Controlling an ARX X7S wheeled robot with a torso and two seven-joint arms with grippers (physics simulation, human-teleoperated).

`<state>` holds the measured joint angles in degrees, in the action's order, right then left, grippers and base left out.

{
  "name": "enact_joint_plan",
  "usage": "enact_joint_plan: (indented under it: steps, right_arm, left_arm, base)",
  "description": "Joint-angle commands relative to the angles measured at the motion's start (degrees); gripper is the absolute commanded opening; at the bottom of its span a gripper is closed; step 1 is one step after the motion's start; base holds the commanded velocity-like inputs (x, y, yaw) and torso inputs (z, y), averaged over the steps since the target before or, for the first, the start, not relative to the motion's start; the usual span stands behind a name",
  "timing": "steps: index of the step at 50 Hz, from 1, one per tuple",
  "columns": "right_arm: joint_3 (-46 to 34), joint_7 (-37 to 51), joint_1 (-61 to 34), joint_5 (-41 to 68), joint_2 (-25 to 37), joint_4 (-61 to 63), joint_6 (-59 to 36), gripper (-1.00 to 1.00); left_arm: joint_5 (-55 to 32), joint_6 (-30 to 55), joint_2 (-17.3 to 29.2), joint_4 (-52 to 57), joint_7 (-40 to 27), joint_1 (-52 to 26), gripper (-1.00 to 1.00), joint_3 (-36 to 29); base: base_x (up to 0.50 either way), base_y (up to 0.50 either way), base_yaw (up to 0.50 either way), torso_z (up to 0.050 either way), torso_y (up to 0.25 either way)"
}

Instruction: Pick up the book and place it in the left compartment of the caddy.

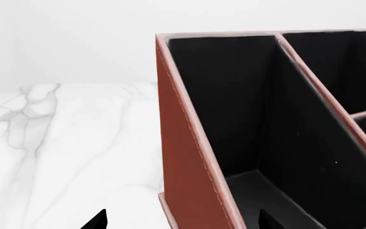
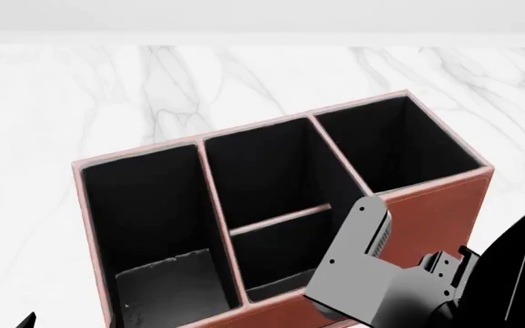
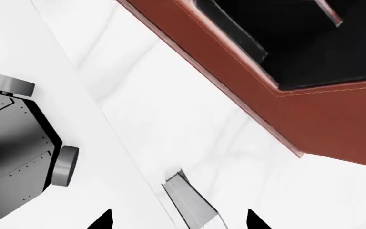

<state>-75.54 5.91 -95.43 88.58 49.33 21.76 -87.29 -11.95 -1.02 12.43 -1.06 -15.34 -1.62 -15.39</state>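
From the left wrist, the caddy [image 1: 189, 157] shows stitched reddish-brown leather, pale rims and matte black lining on the veined marble tabletop [image 1: 62, 143]; the left jaws stand wide. Overhead, only the dark, flat floor shows in the left compartment [image 2: 144, 205]. From the right wrist, those jaws gape, empty.

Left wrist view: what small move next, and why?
Probably lift the left claw away: it is open and empty over the caddy wall, and no book lies in the left compartment yet.
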Motion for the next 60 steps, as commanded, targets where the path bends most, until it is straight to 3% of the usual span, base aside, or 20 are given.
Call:
enact_joint_plan:
  steps: [1,36,60]
  right_arm:
    - [-2.3,-0.4,-0.6,-1.6,-0.5,-1.2,0.1,1.0]
    - [-7.1,0.5,-2.3,-4.0,3.7,-4.6,2.5,1.0]
    - [-10.3,-1.3,0.3,-8.0,3.3,-6.7,6.5,1.0]
  left_arm:
    - [0.7,0.2,-1.0,0.1,1.2,-0.1,1.0,1.2]
    - [0.0,0.0,-0.3,0.0,0.5,-0.2,1.0,0.2]
    - [-0.4,-0.4,0.1,-0.3,0.1,-0.4,1.0,-0.4]
  base:
    - [0.0,0.0,0.0,0.0,0.0]
    - [0.0,0.0,0.0,0.0,0.0]
    - [0.0,0.0,0.0,0.0,0.0]
